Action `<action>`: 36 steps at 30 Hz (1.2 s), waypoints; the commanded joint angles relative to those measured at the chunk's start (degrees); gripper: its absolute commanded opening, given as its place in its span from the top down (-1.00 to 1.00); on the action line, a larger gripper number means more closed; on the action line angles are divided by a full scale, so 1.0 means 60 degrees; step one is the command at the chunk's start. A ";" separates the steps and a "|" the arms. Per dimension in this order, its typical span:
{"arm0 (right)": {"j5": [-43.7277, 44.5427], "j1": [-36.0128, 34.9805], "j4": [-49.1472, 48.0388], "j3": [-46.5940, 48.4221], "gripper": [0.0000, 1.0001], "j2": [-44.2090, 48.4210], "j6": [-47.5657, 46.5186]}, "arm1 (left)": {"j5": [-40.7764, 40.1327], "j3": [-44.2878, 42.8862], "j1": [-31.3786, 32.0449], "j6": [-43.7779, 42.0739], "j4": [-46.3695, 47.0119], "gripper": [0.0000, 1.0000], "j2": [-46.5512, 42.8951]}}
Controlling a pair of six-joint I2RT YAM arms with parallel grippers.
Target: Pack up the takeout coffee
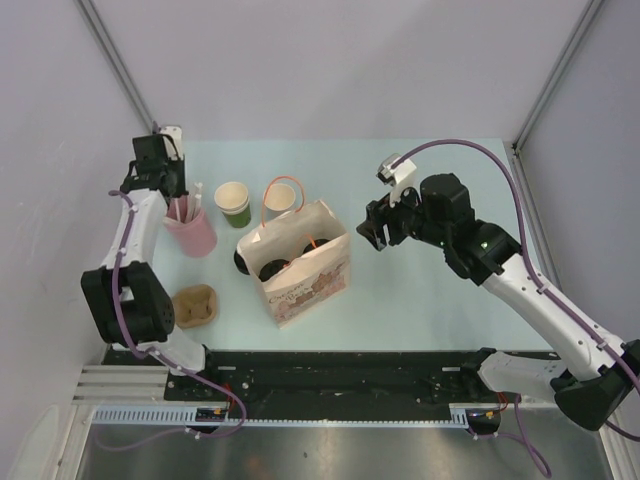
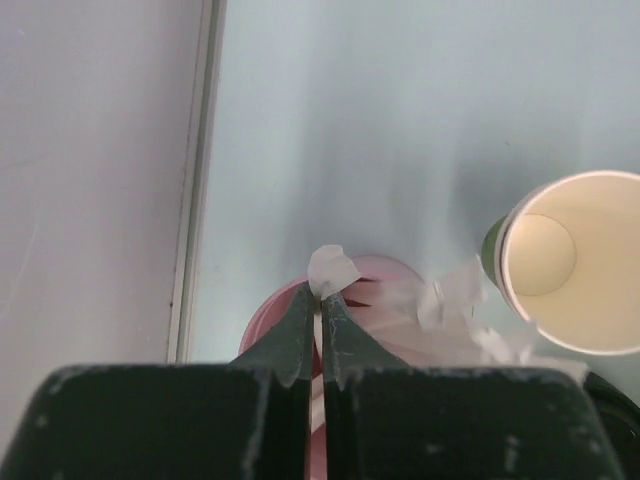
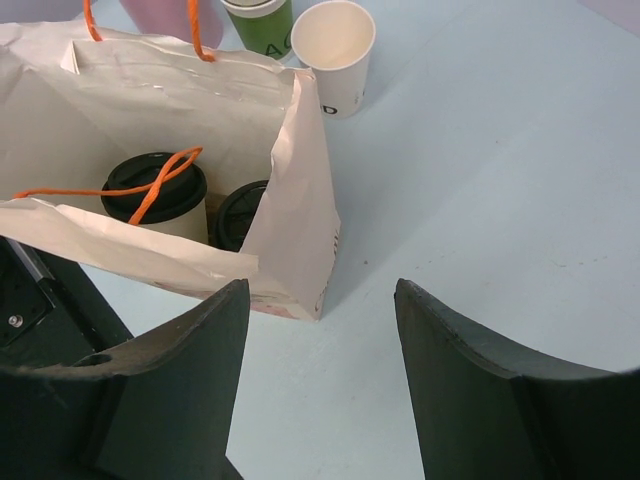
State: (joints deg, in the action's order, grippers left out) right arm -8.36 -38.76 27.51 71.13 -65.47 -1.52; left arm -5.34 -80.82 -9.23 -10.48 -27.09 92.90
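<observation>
Two cups with black lids (image 3: 152, 180) (image 3: 238, 212) stand inside the beige paper bag (image 3: 170, 95) with orange handles, which is open at the middle of the table (image 1: 312, 278). An open green-sided cup (image 1: 233, 203) and an open white cup with dark print (image 1: 280, 195) stand behind the bag, without lids. My left gripper (image 2: 322, 292) is shut on a white straw (image 2: 332, 268) over the pink cup (image 1: 192, 232). My right gripper (image 3: 320, 300) is open and empty, just right of the bag (image 1: 372, 232).
The pink cup holds several white paper-wrapped straws (image 2: 440, 300). A brown cardboard piece (image 1: 195, 305) lies at the near left. The green cup's cream inside (image 2: 570, 265) shows right of the left gripper. The table's left edge and wall (image 2: 195, 200) are close.
</observation>
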 commanded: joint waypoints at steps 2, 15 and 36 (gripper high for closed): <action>-0.0130 -0.0043 -0.0248 0.0039 -0.29 0.0438 -0.0010 | 0.0217 0.0081 0.0001 0.0106 0.0340 0.99 -0.1903; -0.1301 -0.0350 -0.3013 0.0142 -0.30 0.0557 0.0485 | 0.1635 -0.1046 0.0118 0.0325 -0.0142 0.99 -0.4979; -0.0349 -0.3574 -0.6753 0.6480 -0.99 -0.6678 -0.0860 | 0.6955 -0.2937 0.0909 0.1278 -0.3497 0.99 -0.6064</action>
State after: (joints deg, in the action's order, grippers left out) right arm -12.03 -60.51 -10.61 102.13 -101.27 -3.64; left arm 31.81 -98.21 -4.32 -1.52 -45.50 57.67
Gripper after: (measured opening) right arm 0.994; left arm 0.014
